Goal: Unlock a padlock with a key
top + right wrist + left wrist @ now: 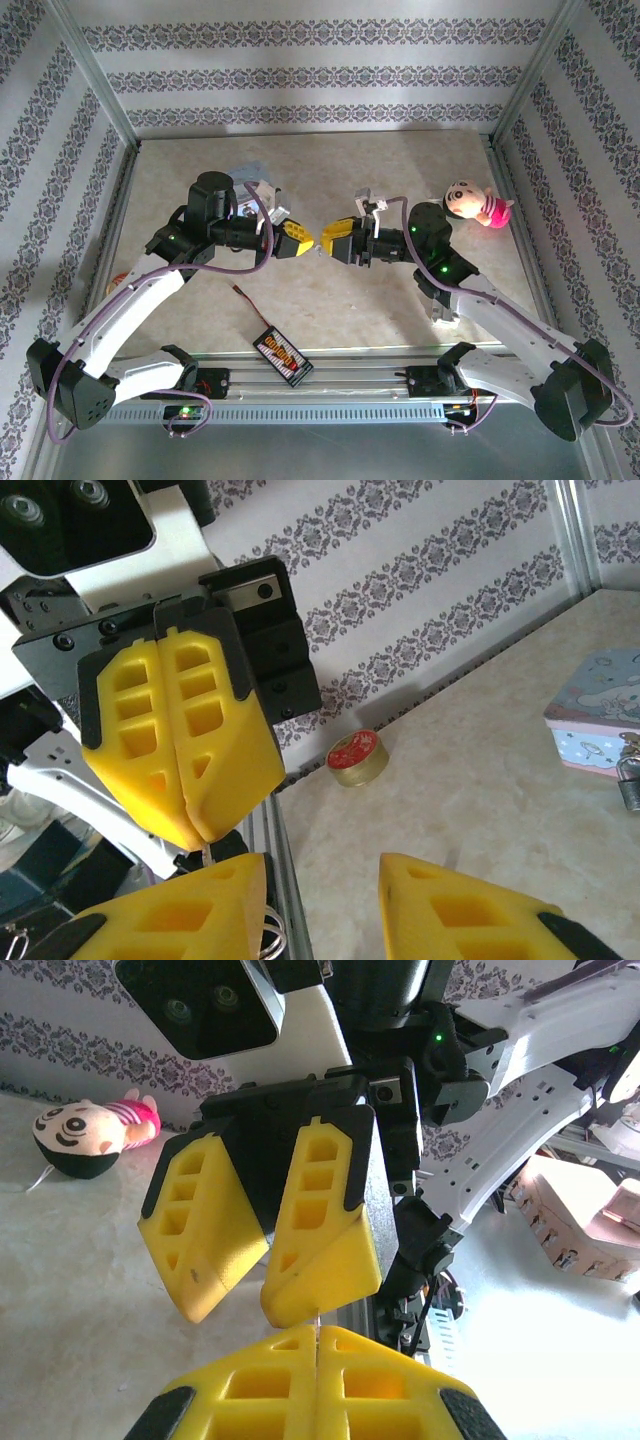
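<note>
My left gripper (pixel 303 238) and right gripper (pixel 333 238) meet tip to tip above the middle of the table. In the left wrist view the left gripper (pixel 318 1335) is shut on a thin silvery sliver, the key (pixel 318 1321), which pokes out toward the right gripper (pixel 243 1310). From the right wrist, the right gripper (pixel 320 870) stands open, its left finger just under the key's tip (pixel 206 852). A wire ring (pixel 270 942) hangs below. The small silvery padlock (pixel 630 780) lies beside the light-blue tin (pixel 600 715) at the right edge.
A doll (pixel 475 205) lies at the back right of the table. A black board with wires (pixel 282 352) sits near the front rail. A red-topped tape roll (pixel 357 758) rests by the left wall. The tin (pixel 245 170) is behind the left arm.
</note>
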Motion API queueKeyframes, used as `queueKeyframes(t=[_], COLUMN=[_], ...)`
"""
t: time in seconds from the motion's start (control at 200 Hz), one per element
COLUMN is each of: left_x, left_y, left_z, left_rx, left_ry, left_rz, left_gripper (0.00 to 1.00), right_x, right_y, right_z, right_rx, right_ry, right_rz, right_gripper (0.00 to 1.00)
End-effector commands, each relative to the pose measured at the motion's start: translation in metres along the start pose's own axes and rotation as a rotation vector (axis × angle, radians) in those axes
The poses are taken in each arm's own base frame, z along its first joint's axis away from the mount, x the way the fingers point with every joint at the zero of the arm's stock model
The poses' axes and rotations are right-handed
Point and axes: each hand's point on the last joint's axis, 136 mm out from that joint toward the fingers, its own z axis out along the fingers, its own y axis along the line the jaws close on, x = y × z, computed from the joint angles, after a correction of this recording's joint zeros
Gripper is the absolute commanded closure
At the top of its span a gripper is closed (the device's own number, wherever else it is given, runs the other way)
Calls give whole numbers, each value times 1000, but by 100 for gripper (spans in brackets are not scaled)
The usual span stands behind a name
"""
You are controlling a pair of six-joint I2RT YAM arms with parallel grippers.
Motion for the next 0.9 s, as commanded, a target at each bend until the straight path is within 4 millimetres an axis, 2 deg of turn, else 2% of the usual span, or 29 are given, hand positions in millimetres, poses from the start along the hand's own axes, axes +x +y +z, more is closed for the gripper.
queueKeyframes(t=[0.0,0.48,0.895], left_x=[1,5,-2], left_y=[-1,9,8], left_z=[0,0,2], left_rx=[19,-12,28], left_ry=[4,19,-8], left_rz=[10,7,3], left_gripper=[100,100,100], right_x=[-11,-15,-6], right_y=[20,21,16], right_z=[1,-11,2], right_rx=[-80,-65,-116], right_ry=[-8,-33,32], right_rz=[-78,-88,-35], right_gripper=[66,68,69])
